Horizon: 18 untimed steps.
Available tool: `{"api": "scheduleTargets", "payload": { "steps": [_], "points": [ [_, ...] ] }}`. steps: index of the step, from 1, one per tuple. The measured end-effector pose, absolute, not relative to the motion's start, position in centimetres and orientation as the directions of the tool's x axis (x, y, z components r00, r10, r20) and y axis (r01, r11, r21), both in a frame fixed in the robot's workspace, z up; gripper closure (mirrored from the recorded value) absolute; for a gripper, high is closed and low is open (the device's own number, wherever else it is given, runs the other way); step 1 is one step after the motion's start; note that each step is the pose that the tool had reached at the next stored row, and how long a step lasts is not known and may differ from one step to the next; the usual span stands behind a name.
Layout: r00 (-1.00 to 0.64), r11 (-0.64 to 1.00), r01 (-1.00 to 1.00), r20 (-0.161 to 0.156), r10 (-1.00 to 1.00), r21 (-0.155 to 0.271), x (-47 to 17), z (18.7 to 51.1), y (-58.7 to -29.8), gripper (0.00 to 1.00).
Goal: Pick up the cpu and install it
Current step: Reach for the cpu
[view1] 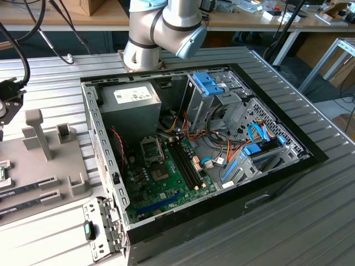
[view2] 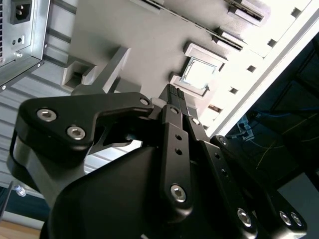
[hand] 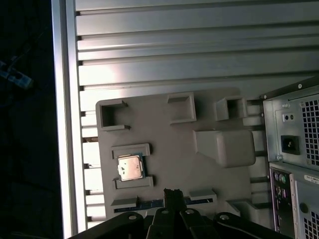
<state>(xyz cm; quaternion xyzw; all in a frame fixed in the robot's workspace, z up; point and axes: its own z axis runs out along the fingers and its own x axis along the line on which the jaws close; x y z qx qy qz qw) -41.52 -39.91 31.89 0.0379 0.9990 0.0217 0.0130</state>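
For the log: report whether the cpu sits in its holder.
In: the cpu lies flat between raised lips of the grey holder.

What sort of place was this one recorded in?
Likely a robotics lab workbench: an opened computer case lies on a slotted aluminium table, a grey fixture holds the cpu, with desks behind.

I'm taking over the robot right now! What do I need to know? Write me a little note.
End effector: shut, holding nothing, hovering over the grey tray.
Cpu: lying flat in its slot on the tray, near the fingertips but not touched, outside the computer case.
Done: nothing yet.
Left: picking the cpu up and fitting it into the motherboard socket.
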Motion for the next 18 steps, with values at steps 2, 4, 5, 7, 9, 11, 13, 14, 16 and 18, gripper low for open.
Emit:
{"api": "scheduleTargets", "payload": {
  "steps": [2,4,5,7,9,11,13,14,16,18],
  "points": [
    [-0.997,0.996,0.075,-0.024,0.076,0.044,-41.55,31.83,-39.91,0.89],
    [-0.997,0.996,0.075,-0.024,0.076,0.044,-41.57,31.78,-39.91,0.89],
    [-0.997,0.996,0.075,-0.024,0.076,0.044,-41.58,31.74,-39.91,0.89],
    [-0.997,0.996,0.075,-0.024,0.076,0.044,-41.61,31.68,-39.91,0.89],
    [-0.997,0.996,0.075,-0.024,0.076,0.044,-41.65,31.62,-39.91,0.89],
    [-0.997,0.996,0.075,-0.024,0.076,0.044,-41.68,31.56,-39.91,0.89],
    [-0.997,0.996,0.075,-0.024,0.076,0.044,-41.70,31.51,-39.91,0.89],
    [-0.997,0.996,0.075,-0.024,0.076,0.044,-41.72,31.48,-39.91,0.89],
    [-0.997,0.996,0.075,-0.024,0.076,0.044,-41.75,31.41,-39.91,0.89],
    [-0.997,0.996,0.075,-0.024,0.076,0.044,-41.77,31.34,-39.91,0.89]
  ]
}}
